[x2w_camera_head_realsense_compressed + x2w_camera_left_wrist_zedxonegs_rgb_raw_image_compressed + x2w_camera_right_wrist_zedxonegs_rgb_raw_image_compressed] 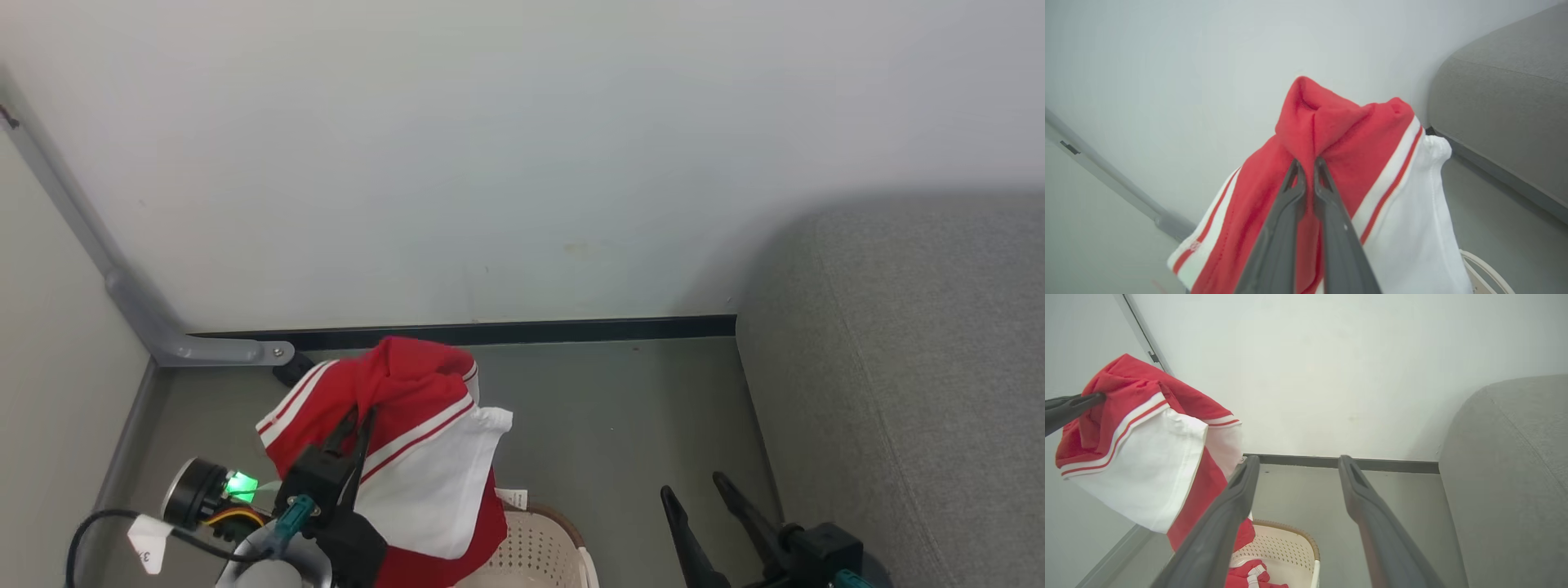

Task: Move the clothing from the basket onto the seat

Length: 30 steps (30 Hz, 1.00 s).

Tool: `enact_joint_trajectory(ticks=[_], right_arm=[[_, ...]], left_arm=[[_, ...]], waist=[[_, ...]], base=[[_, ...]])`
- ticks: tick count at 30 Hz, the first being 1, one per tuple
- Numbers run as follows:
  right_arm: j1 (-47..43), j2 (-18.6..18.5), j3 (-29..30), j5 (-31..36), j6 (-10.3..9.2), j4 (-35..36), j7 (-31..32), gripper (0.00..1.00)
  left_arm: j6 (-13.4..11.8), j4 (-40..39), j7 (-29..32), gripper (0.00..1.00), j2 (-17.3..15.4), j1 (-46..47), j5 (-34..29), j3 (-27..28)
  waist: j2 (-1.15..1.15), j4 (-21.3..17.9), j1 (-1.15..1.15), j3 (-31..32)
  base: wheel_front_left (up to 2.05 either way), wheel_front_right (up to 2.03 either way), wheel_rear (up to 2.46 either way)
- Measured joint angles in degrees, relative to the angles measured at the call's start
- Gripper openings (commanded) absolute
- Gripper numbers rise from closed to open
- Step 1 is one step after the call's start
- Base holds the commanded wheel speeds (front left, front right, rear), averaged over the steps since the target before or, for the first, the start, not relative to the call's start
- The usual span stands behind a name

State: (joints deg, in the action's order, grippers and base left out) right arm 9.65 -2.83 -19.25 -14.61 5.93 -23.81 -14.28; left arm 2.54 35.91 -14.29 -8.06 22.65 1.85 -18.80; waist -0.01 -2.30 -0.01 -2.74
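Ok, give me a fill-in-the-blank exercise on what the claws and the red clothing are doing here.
The left claw is ___ on a soft red garment with white stripes, hanging above the cream-white perforated plastic basket. The right claw stands ___ and holds nothing. The large grey woven-fabric seat lies on the robot's ___ side.
Missing words: shut; open; right.

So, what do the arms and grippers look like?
The left gripper and right gripper each have two long, tapered dark-grey fingers on a black block with a teal connector. The left wrist carries a green light, black cable and white tag; its forearm is pale.
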Motion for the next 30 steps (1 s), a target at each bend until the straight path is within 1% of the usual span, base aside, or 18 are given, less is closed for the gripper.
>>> enact_joint_trajectory(ticks=[7,14,18,22,24,25,30], right_arm=[[0.0,0.0,-2.8,0.0,0.66,2.7,0.0,1.0],[0.0,-0.2,-4.8,0.3,0.92,4.7,0.0,1.0],[0.0,-0.7,-6.1,0.5,1.14,5.2,0.0,1.0],[-0.3,-1.8,-7.9,0.7,1.14,6.4,0.0,1.0],[-0.5,-2.4,-9.7,0.7,1.14,7.2,0.0,1.0],[-0.5,-2.9,-10.7,0.7,1.14,7.6,0.0,1.0],[-0.2,-5.3,-15.6,0.4,1.14,10.2,0.0,1.0]], left_arm=[[0.6,-11.7,0.0,0.0,-2.0,-2.6,0.0,0.3],[1.0,-18.8,0.0,0.0,-2.7,-5.2,0.1,0.1],[1.1,-21.9,0.0,0.0,-2.8,-6.7,0.1,0.1],[2.1,-24.2,0.0,0.0,-3.1,-7.7,0.4,-0.6],[2.2,-25.1,0.0,0.0,-3.3,-8.1,0.6,-0.9],[2.6,-25.6,0.0,0.0,-3.5,-8.1,0.6,-1.2],[3.5,-27.7,0.0,0.0,-3.9,-8.5,0.6,-2.9]], waist=[[0.0,0.7,0.01,1.0],[0.01,1.2,0.01,1.6],[0.01,1.3,0.01,1.6],[0.01,1.4,0.01,1.6],[0.01,1.4,0.01,1.6],[0.01,1.4,0.01,1.6],[0.01,1.3,0.02,1.4]], base=[[0.0,0.0,0.0],[0.0,0.0,0.0],[0.0,0.0,0.0],[0.0,0.0,0.0],[0.0,0.0,0.0],[0.0,0.0,0.0],[0.0,0.0,0.0]])
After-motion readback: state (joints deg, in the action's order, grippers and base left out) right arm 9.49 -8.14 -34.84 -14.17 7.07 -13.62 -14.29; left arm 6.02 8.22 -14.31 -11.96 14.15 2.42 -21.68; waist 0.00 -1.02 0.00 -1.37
